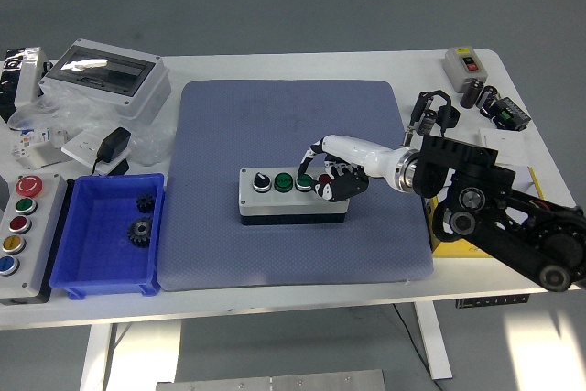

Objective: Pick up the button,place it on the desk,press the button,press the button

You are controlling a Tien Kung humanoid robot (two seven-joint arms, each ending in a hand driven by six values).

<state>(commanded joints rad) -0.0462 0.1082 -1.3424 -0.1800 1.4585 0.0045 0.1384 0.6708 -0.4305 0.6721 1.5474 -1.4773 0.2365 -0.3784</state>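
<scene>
Button box sat on the blue mat at the middle of the white surface. The right hand rested over its right end, fingers clenched, one extended fingertip touching a green button. A blue bin stood left.

Clutter around a blue-grey mat

Far left: grey enclosure, black adapter. Near left: blue bin holding two gears. Far right: small switch box.
</scene>
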